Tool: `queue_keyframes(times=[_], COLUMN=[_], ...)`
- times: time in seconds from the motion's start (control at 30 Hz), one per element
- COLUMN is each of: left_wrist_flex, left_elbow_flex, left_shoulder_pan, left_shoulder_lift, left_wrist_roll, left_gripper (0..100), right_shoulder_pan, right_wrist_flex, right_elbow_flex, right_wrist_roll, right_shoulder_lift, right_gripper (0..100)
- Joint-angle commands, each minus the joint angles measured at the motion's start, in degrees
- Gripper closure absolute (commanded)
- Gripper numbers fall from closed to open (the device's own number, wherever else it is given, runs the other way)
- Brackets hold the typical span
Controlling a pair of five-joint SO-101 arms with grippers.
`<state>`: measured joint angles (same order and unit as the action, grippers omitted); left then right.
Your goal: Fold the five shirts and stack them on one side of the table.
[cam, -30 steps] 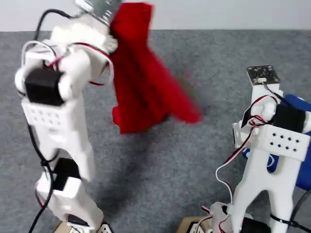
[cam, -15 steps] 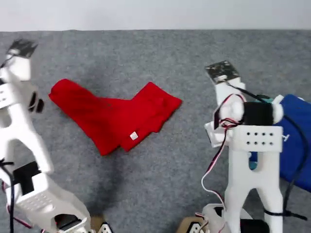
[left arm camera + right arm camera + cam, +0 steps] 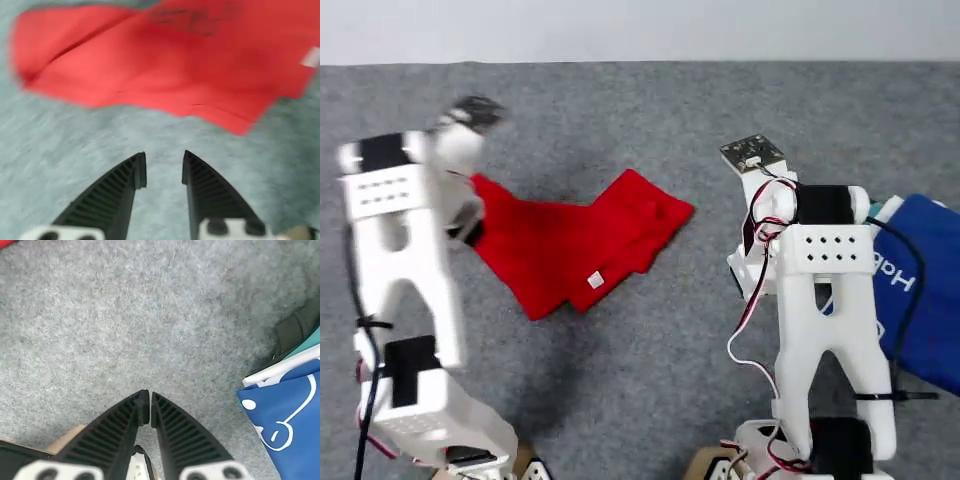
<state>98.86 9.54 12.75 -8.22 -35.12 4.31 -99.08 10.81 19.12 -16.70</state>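
Observation:
A red shirt (image 3: 575, 240) lies crumpled and spread on the grey table, with a small white tag (image 3: 595, 281) showing. My left arm (image 3: 395, 200) stands over its left end. In the left wrist view my left gripper (image 3: 162, 170) is open and holds nothing, hovering over bare carpet just short of the red shirt (image 3: 165, 60). My right arm (image 3: 820, 260) stands to the right of the shirt. My right gripper (image 3: 150, 402) is shut with nothing in it, pointing down at bare carpet. A folded blue shirt (image 3: 925, 290) lies at the table's right edge.
In the right wrist view the blue shirt (image 3: 285, 425) lies on top of white, teal and dark green fabric edges (image 3: 295, 332). A pale wall (image 3: 640, 30) runs along the table's far edge. Grey carpet (image 3: 650, 390) lies bare between the two arm bases.
A second ago the left arm held the red shirt up in the air. The shirt then dropped flat on the table. The left arm swung away and has come back over its left end.

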Motion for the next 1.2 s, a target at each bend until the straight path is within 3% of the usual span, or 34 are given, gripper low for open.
queue_keyframes(times=[0.0,0.17,0.3,0.57,0.83,1.07,1.17], left_wrist_flex=[1.58,-1.93,-7.91,-14.86,-19.69,-19.16,-18.29], left_elbow_flex=[-7.34,-17.63,-23.43,-25.36,-25.19,-20.26,-17.10], left_shoulder_pan=[-7.21,-15.82,-18.73,-14.95,-12.22,-13.10,-12.92], left_shoulder_lift=[3.25,3.25,3.16,2.11,-7.91,-14.07,-17.41], left_wrist_roll=[-1.14,-2.99,-2.99,-6.07,-7.91,-4.66,-1.85], left_gripper=[87,87,82,82,82,82,87], right_shoulder_pan=[0.40,0.40,-0.48,-9.36,-13.32,-13.14,-13.41], right_wrist_flex=[0.22,0.22,0.22,-0.92,-3.30,-3.03,-3.47], right_elbow_flex=[-0.62,-0.62,-0.62,-0.70,-0.70,-1.05,-2.81], right_wrist_roll=[-0.44,-0.44,-0.44,2.64,7.30,7.30,7.03], right_shoulder_lift=[-0.04,0.13,0.13,-0.31,-0.31,-0.31,-0.31], right_gripper=[98.7,98.7,98.7,98.7,98.7,98.8,98.8])
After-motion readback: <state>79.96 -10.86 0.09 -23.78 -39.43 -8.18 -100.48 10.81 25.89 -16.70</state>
